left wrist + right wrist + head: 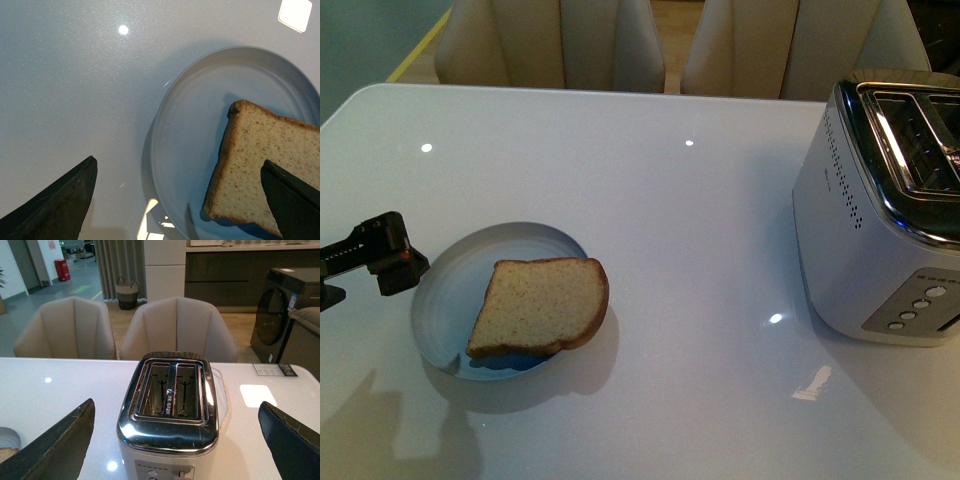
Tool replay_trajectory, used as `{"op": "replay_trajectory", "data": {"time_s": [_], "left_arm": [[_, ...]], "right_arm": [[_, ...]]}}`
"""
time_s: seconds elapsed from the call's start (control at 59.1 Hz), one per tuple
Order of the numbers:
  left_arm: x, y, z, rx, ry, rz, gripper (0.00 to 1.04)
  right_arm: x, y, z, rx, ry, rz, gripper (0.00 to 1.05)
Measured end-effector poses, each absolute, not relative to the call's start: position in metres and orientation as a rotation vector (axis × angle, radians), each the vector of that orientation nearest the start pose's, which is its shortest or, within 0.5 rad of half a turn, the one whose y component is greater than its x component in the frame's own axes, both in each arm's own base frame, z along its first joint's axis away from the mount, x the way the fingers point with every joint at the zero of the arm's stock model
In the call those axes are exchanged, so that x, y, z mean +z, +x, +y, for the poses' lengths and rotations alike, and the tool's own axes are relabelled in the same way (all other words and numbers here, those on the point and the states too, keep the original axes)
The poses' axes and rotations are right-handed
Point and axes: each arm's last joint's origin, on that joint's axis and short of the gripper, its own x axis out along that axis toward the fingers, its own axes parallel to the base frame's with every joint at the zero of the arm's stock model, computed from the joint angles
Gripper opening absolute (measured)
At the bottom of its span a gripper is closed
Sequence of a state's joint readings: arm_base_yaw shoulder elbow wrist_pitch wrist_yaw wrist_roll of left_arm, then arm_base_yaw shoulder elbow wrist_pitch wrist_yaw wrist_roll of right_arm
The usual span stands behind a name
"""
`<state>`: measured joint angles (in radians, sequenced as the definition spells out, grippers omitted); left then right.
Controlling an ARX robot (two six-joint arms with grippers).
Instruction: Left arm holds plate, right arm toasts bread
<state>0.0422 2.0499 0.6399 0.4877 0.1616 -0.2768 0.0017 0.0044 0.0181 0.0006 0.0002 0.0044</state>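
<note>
On the white table (670,190), one bread slice (542,305) lies on one plate (442,285); one toaster (860,230) stands apart. Both the left gripper (176,200) and right gripper (175,440) gape open.

Plate (448,278) is set on the bench (670,200), left front. Bread (542,305) is laid on the plate, toward its right side. Left gripper (405,262) is held just beside the plate's left rim. Toaster (875,230) is stood far right, well apart from the plate. Two chairs (550,40) are placed behind the bench.
</note>
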Motion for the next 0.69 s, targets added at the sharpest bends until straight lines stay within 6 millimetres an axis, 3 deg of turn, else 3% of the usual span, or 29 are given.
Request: {"op": "replay_trajectory", "data": {"time_s": [0.372,0.693], "left_arm": [[-0.018,0.308,0.007,0.038,-0.376,1.055,0.97],[-0.028,0.318,0.002,0.035,-0.356,1.070,0.97]], "right_arm": [[0.169,0.097,0.000,0.002,0.004,-0.014,0.96],[0.169,0.097,0.000,0.001,0.005,-0.014,0.96]]}}
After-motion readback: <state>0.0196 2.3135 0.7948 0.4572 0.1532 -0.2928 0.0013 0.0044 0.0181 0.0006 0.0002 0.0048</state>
